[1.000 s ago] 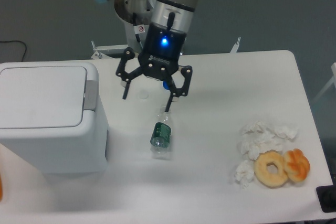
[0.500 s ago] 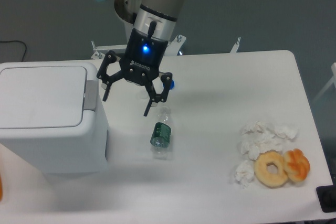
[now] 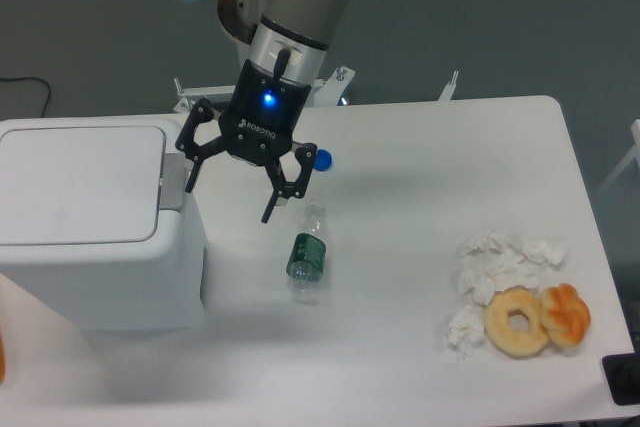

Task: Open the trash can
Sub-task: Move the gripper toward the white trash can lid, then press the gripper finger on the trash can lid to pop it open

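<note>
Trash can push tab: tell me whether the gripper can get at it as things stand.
Probably yes. The open gripper hangs just right of the trash can, one finger already beside the grey tab; nothing lies between them.

— What lies behind the table?
— A plain dark grey-teal wall or floor — I cannot tell which. A black cable loops across it at the far left.

— And the table itself?
— White, smooth, with rounded corners; it fills most of the view. Soft, even light falls on it, leaving faint shadows.

— Anything at the edges?
— A dark object at the lower right corner, and something pale at the right edge, both cut off.
</note>
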